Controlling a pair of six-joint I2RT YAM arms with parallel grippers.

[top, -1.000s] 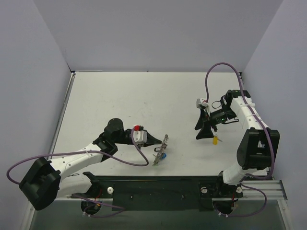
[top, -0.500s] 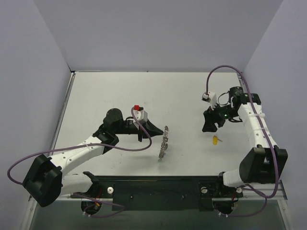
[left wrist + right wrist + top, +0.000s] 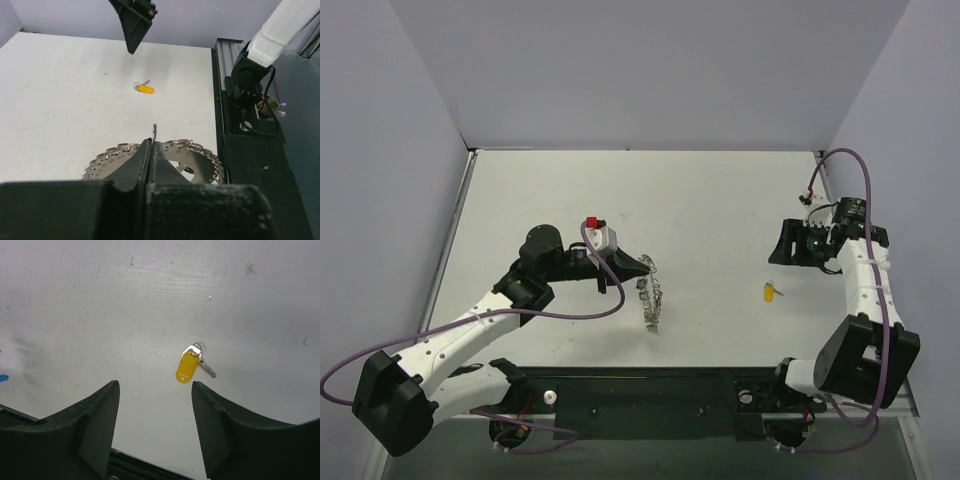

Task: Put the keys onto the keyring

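Clamped together, my left gripper (image 3: 648, 266) pinches the rim of the keyring (image 3: 651, 300); in the left wrist view the two fingers meet at their tips (image 3: 152, 145) with the ring's scalloped edge (image 3: 112, 152) fanning out to either side behind them. From overhead the keyring shows almost edge-on, tilted, hanging from my fingertips toward the near side of the table (image 3: 570, 190) - whether its lower end touches the surface I cannot tell. Further right, and well apart from the ring, the yellow key (image 3: 770, 291) lies flat on the table by itself, its small metal blade beside the plastic head (image 3: 187, 366); the left wrist camera sees it too (image 3: 145, 89). Beyond it my right gripper (image 3: 786, 245) hangs above the table with its jaws standing apart and nothing between them - the key sits in the gap of that wrist's view (image 3: 155, 385), but below and untouched.
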